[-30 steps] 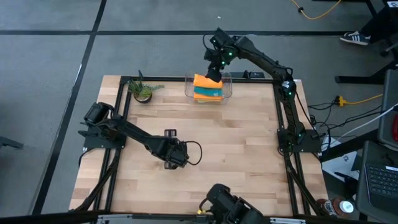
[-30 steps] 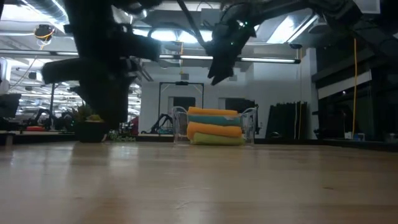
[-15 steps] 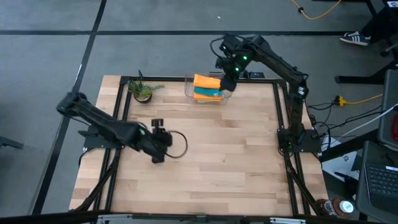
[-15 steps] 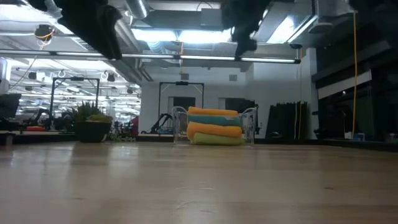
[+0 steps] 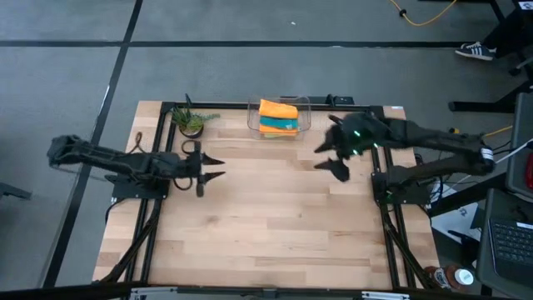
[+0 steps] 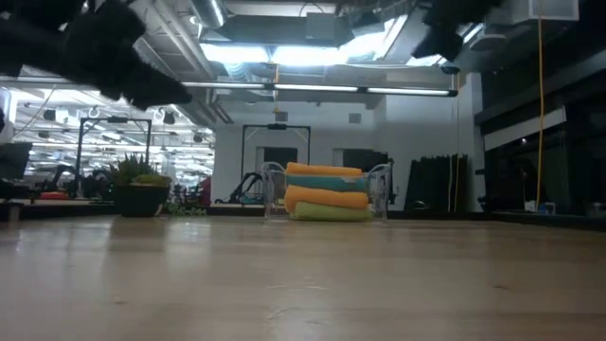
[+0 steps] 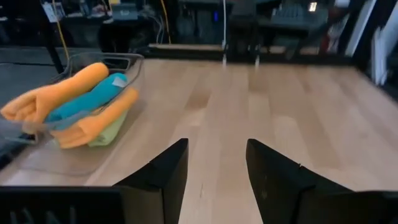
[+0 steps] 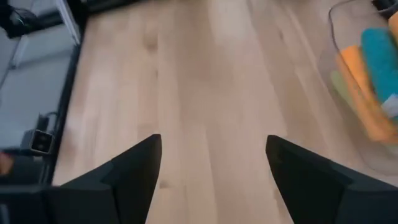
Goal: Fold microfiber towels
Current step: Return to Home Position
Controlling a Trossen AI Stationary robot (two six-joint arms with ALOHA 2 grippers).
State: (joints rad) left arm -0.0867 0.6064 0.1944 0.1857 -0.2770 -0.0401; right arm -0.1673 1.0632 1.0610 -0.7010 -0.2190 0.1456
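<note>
Four folded towels lie stacked in the clear plastic bin (image 5: pixel 305 112) at the table's far edge: orange (image 5: pixel 278 109) on top, teal (image 5: pixel 278 124) below it, then a second orange (image 6: pixel 327 198) and lime green (image 6: pixel 331 214) at the bottom. The stack also shows in the left wrist view (image 7: pixel 71 106) and the right wrist view (image 8: pixel 370 87). My left gripper (image 5: pixel 216 167) is open and empty above the table's left part. My right gripper (image 5: pixel 327 158) is open and empty above the table's right part, nearer than the bin.
A small potted plant (image 5: pixel 191 122) stands at the far left of the table. Black frame rails (image 5: pixel 158 167) run along the table's sides. Bare wood lies between the two grippers and toward the near edge (image 5: pixel 266 242).
My left gripper has gone from the table's middle toward its left and far side and turned to point right. My right gripper has left the place over the bin, going right and toward the near edge, and now points left. The towels have stayed in the bin.
</note>
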